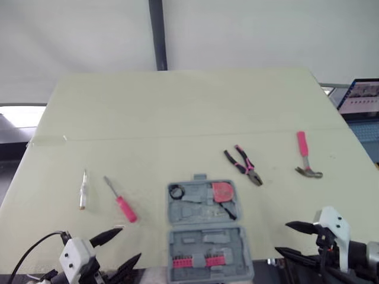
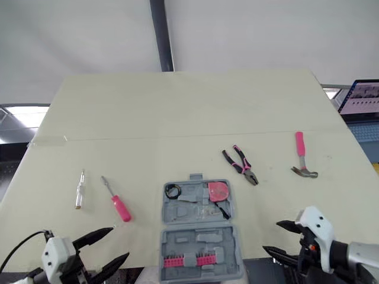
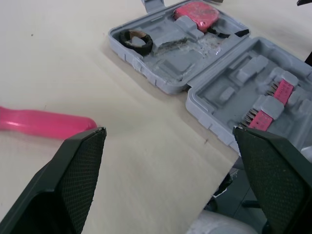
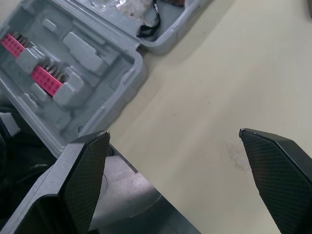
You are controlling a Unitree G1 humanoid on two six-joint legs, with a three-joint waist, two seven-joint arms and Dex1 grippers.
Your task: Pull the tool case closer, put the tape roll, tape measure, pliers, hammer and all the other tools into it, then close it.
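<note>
Left pincer (image 1: 129, 242) low at the near edge of the pale yellow-green table (image 1: 177, 112), left of centre, black fingers spread wide apart, gripping nothing. Right pincer (image 1: 283, 238) just off the near edge toward the right corner, likewise agape and empty.

Between the two, at the middle of the near edge and slightly overhanging it: open grey plastic tool case (image 1: 195, 241), both halves lying flat. Already seated in its far half: black tape roll (image 1: 176, 191) and pink tape measure (image 1: 222, 190).

Judged step: loading the loose tools, with the case close and two items in.

To the right, well apart from the right pincer: pink-and-black pliers (image 1: 244, 165), then pink-handled hammer (image 1: 306, 157) nearer the right edge. To the left, near the left pincer: pink-handled screwdriver (image 1: 121, 201); beyond it toward the left edge, slim silver screwdriver (image 1: 83, 190).

Likely next: reaching forward over one tool, straddling its handle, closing firmly, then carrying back to a free recess in the case.
</note>
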